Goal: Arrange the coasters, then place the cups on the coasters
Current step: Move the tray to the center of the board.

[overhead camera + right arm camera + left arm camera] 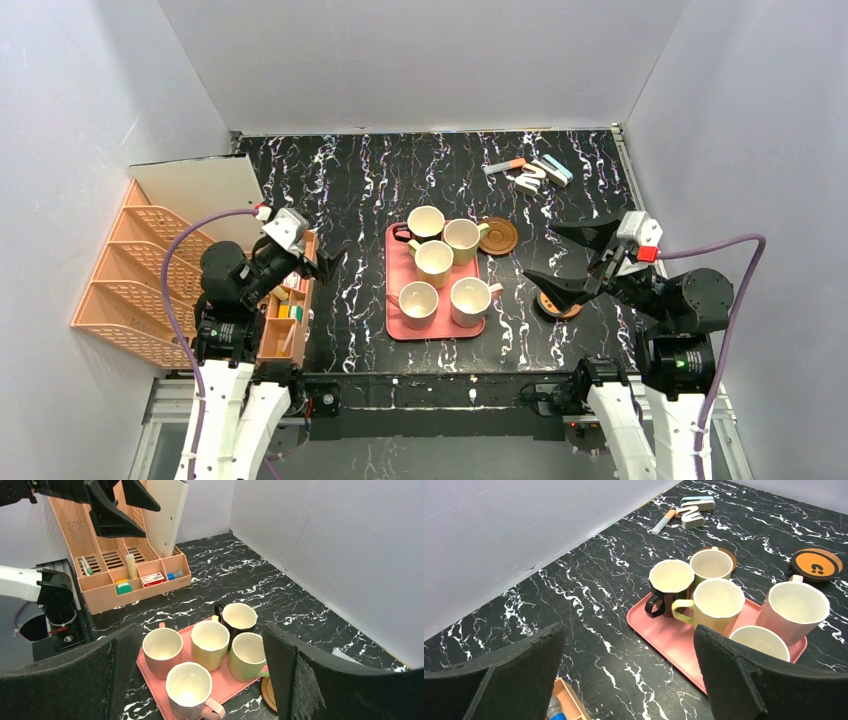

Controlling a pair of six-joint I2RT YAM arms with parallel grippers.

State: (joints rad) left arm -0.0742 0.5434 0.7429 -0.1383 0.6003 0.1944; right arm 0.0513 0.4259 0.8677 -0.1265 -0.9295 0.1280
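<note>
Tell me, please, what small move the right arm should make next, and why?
Probably lower the right tool onto the orange coaster and close on it. It stands open over that coaster, while all five cups sit on the pink tray, so arranging coasters seems to come first.

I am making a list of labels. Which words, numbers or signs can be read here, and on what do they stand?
No word or number can be read.
orange coaster: a dark printed sign, dots and a curve, no letters.
red and white box in the organizer: print too small to read.
marker: any print too blurred to read.
</note>
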